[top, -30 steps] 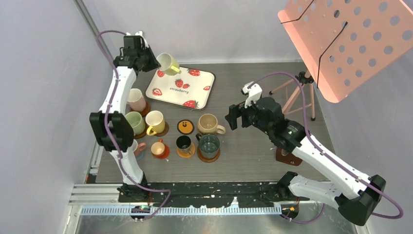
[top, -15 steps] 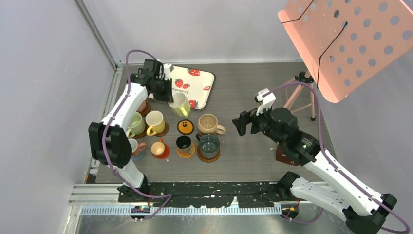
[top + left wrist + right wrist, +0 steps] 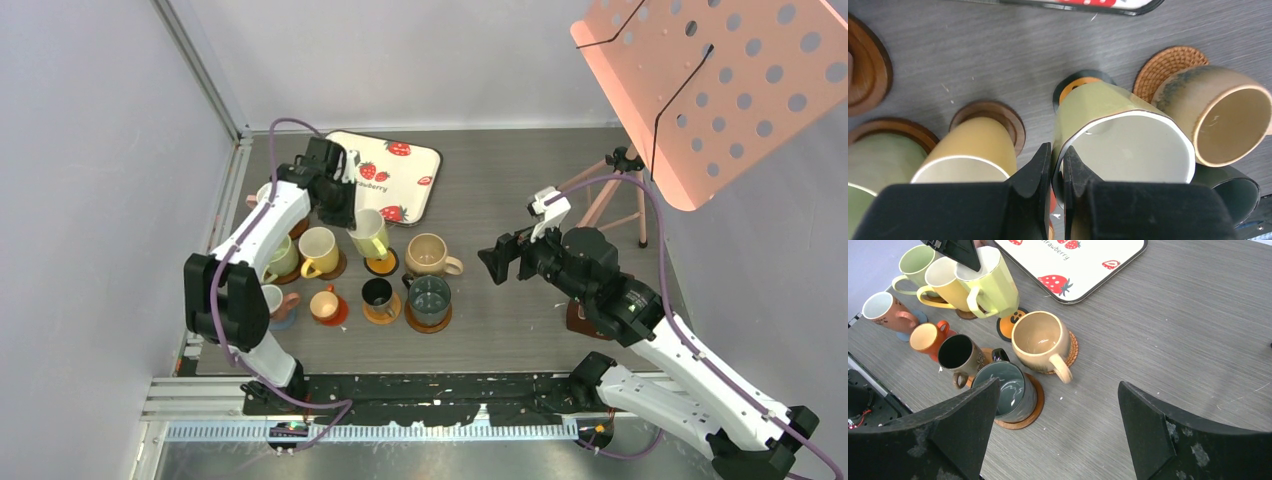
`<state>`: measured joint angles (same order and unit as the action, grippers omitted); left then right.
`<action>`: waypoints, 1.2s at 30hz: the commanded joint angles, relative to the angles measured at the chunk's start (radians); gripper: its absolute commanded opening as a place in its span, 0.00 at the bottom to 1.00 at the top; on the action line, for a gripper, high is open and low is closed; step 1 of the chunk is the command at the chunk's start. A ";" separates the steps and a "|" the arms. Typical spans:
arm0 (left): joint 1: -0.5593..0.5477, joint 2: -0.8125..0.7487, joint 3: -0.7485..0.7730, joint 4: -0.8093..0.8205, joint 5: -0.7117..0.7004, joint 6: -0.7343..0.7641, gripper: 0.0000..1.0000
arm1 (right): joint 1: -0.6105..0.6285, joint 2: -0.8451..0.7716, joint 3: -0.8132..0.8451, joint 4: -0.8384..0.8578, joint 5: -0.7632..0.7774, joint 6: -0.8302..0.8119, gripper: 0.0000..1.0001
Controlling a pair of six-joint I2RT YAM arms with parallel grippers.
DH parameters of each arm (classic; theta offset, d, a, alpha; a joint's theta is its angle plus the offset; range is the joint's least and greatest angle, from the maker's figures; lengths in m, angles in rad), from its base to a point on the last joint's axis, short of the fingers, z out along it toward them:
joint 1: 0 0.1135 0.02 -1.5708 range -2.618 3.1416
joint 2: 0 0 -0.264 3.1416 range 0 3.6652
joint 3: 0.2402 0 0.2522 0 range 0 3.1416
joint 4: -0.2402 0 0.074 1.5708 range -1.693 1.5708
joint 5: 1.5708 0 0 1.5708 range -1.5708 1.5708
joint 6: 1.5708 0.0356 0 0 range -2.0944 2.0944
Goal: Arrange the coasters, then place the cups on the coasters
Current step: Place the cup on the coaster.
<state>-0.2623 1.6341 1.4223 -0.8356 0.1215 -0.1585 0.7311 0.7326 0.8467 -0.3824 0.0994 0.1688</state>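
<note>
Pale green cup (image 3: 1108, 125) pinched by its rim in left gripper (image 3: 1055, 157), one finger inside, one outside. Cup tilted, base beyond the fingertips over black coaster with orange mark (image 3: 1082, 80); contact unclear. Tan cup (image 3: 1220, 115) on wicker coaster (image 3: 1163, 65) just beside. Right gripper (image 3: 498, 258) spread wide, holding nothing, well apart.

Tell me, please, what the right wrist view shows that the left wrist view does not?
Only the right wrist view shows the pink cup, the handle of the held cup and the open right gripper. Only the left wrist view shows the left gripper up close, pinching that cup's rim with one finger inside and one outside. Both show the held cup, the yellow cup, the tan cup on its wicker coaster, and the black coaster below the held cup.
</note>
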 commanded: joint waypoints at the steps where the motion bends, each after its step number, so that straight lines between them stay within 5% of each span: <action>1: -0.011 -0.088 -0.061 0.082 0.002 -0.090 0.00 | 0.003 -0.015 -0.002 0.035 -0.013 0.015 0.95; 20: -0.028 -0.126 -0.219 0.175 -0.011 -0.145 0.00 | 0.004 -0.021 -0.023 0.051 -0.031 0.052 0.95; 36: -0.034 -0.120 -0.204 0.195 -0.016 -0.159 0.00 | 0.004 -0.021 -0.032 0.056 -0.024 0.045 0.95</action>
<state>-0.2886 1.5635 1.1835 -0.6964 0.0898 -0.2909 0.7311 0.7258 0.8173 -0.3737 0.0727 0.2123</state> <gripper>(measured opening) 0.101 0.954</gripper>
